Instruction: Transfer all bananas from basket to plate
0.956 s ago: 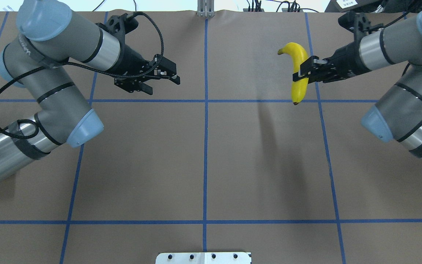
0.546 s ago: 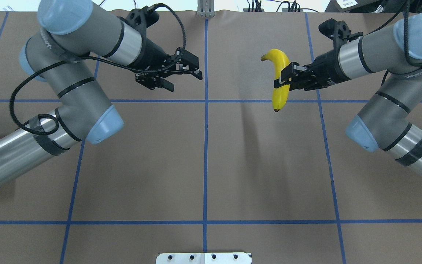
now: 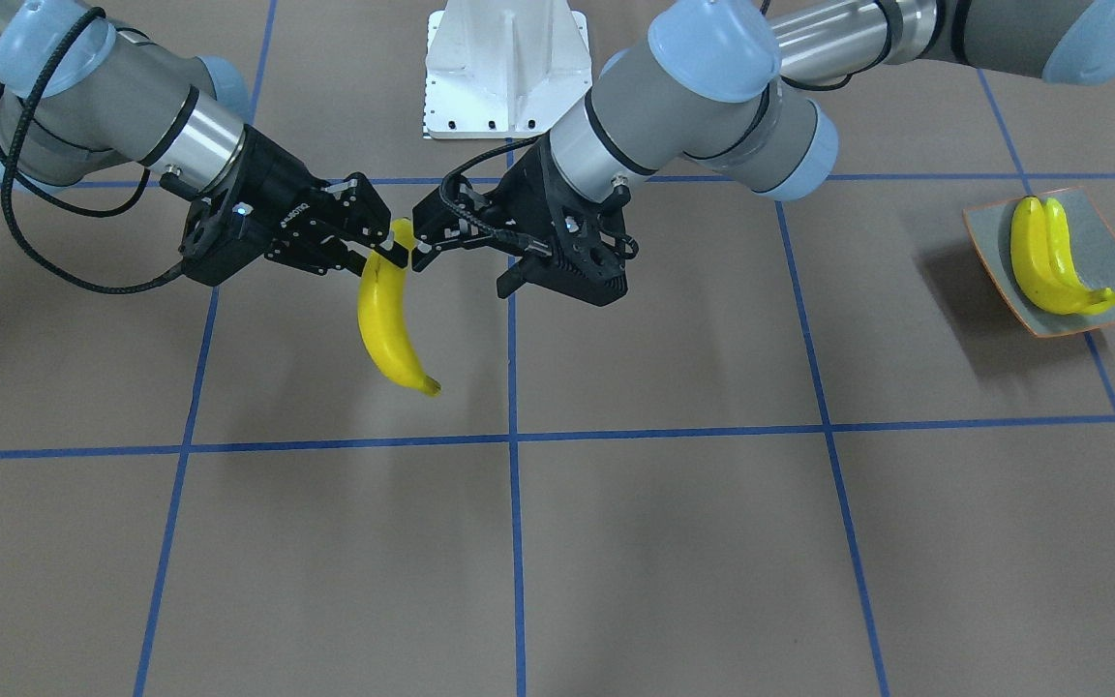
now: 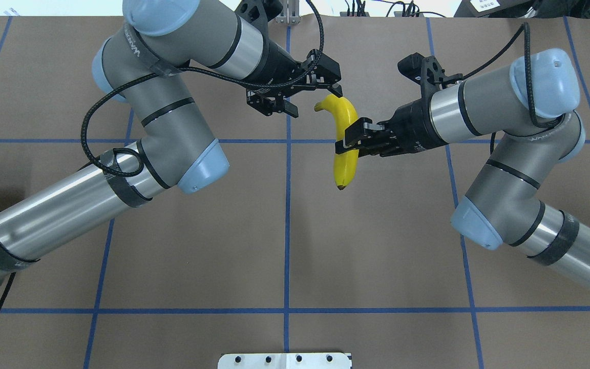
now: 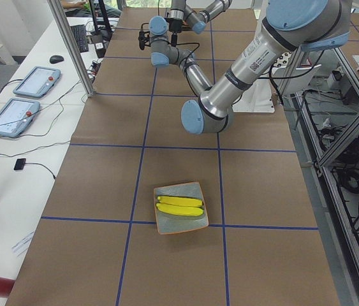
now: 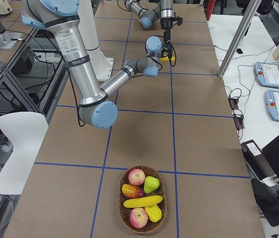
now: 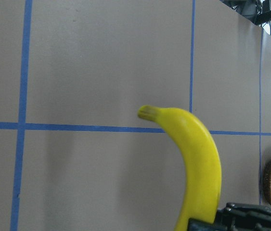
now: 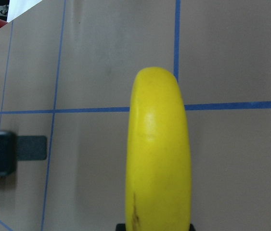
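Above the middle of the brown counter point(image 4: 377, 246), with glossy curved yellow banana point(image 4: 344, 171) clamped in right gripper point(image 4: 347, 142) and left gripper point(image 4: 311, 100), fingers apart, beside its stem, seat left grip fully before right release, then carry to grey-green orange-rimmed plate point(image 3: 993, 237).

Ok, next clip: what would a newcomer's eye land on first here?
First, the bright yellow banana held in mid-air over the middle of the table. The right gripper is clamped on it, and the open left gripper is right at its stem end. Next, the plate at the robot's left end of the table, with two bananas lying side by side on it.
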Robot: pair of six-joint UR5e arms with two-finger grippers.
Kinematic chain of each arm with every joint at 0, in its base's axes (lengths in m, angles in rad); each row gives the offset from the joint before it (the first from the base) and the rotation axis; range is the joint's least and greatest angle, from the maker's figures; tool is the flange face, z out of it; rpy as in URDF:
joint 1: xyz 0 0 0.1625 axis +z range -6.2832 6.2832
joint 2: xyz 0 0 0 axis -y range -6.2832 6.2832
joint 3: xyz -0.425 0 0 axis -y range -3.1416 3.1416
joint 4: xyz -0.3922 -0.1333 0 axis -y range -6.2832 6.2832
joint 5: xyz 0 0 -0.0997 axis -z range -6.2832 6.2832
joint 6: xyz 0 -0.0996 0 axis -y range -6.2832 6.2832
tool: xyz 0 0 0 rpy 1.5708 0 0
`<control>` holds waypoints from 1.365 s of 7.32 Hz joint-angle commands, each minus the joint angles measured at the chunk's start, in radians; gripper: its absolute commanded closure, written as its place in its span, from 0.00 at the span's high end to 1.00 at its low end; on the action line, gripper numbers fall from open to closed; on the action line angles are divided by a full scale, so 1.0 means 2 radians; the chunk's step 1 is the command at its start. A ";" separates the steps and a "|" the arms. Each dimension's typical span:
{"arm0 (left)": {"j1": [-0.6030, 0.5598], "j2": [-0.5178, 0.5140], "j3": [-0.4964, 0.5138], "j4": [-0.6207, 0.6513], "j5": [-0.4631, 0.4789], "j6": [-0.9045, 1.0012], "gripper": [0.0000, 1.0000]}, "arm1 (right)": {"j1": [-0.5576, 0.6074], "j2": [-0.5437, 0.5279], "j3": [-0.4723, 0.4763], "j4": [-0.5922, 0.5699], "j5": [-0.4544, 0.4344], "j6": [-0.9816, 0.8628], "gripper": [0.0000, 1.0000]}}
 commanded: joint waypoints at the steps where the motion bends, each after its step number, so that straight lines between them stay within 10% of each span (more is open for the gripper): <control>1: 0.000 -0.004 0.009 -0.012 0.009 -0.022 0.99 | -0.006 0.001 0.013 0.000 -0.001 0.000 0.00; 8: 0.020 -0.013 0.015 -0.017 0.028 -0.044 0.87 | -0.015 0.004 0.027 0.001 -0.046 -0.001 0.00; 10: 0.021 -0.013 0.012 -0.017 0.028 -0.046 0.22 | -0.015 0.004 0.030 0.002 -0.046 -0.001 0.00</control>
